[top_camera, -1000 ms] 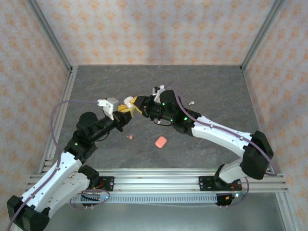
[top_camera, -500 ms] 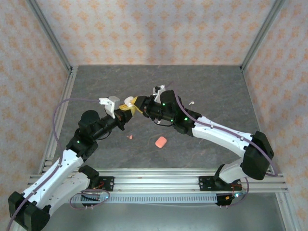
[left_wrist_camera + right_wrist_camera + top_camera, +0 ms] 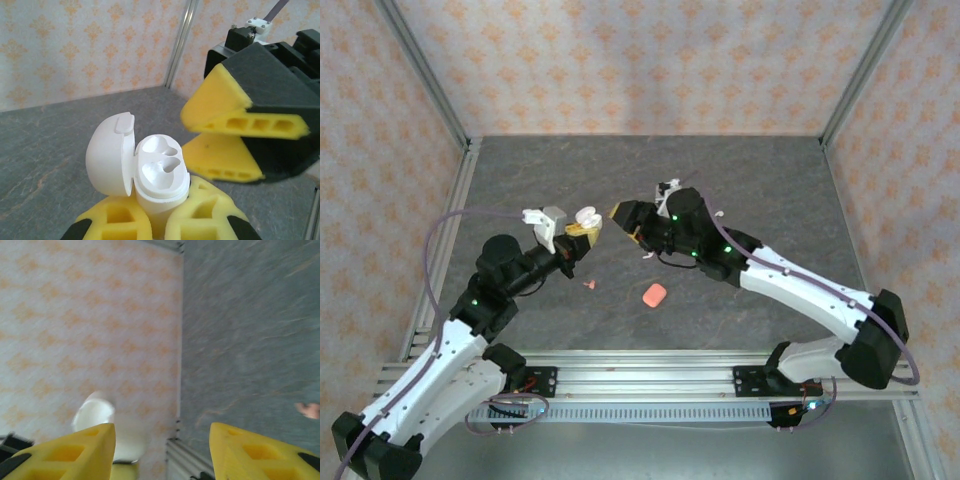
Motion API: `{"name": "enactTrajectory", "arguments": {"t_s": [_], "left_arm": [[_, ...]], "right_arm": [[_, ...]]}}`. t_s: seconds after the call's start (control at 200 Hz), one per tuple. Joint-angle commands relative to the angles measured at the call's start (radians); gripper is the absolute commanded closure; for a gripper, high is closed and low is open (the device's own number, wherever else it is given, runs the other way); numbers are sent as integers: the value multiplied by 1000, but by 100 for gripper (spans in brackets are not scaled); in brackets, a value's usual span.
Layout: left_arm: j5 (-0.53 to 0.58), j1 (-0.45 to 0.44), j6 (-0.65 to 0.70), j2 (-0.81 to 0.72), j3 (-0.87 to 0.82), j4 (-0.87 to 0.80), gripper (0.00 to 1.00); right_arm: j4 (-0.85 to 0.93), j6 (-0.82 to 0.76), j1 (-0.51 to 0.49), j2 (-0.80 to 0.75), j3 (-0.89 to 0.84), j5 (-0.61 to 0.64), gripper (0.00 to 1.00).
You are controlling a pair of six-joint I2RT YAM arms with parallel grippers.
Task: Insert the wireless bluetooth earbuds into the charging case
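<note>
- Right gripper (image 3: 623, 215) has drawn back from the white case (image 3: 157, 175); its jaws stand apart, empty.
- I see the case's lid flipped open, both sockets bare.
- My left gripper (image 3: 578, 230) is clamped on the case's base, above the table (image 3: 520, 180).
- One coral earbud (image 3: 588, 285) lies on the table below, with the coral case (image 3: 655, 295) near.
- One whitish earbud (image 3: 718, 213) lies beside the right arm.

The whole table (image 3: 760, 180) is viewed from above and behind its near edge. The white case (image 3: 150, 170) is seen at close range from the left wrist and (blurred, low left) from the right wrist, which is pointed toward the wall (image 3: 75, 315).
</note>
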State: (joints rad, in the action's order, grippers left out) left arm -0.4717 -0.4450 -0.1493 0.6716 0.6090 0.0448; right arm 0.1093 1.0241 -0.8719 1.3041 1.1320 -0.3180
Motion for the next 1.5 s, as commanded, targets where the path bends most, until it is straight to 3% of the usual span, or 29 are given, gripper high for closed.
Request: {"name": "enactTrajectory", "arguments": {"t_s": [0.0,0.145,0.405,0.615,0.881,1.496], "left_arm": [[-9,-1,50,-48,4,-87,100],[-12,0,48,-104,-30,-124,100],[-6,-1,54,-166,-54,-182,100],[-20,-1,48,-180,-69,-187,100],[-25,-1,36,-187,-91,-172,100],[-19,0,53,-187,-90,-189,100]], "right_arm": [[315,-69,43,-7,57,86,48],[444,-111,63,88,65,78,49],[348,-87,65,296,20,37,59],[335,-90,80,432,20,72,60],[280,-70,118,508,-1,86,68],[349,-147,149,644,151,107,70]]}}
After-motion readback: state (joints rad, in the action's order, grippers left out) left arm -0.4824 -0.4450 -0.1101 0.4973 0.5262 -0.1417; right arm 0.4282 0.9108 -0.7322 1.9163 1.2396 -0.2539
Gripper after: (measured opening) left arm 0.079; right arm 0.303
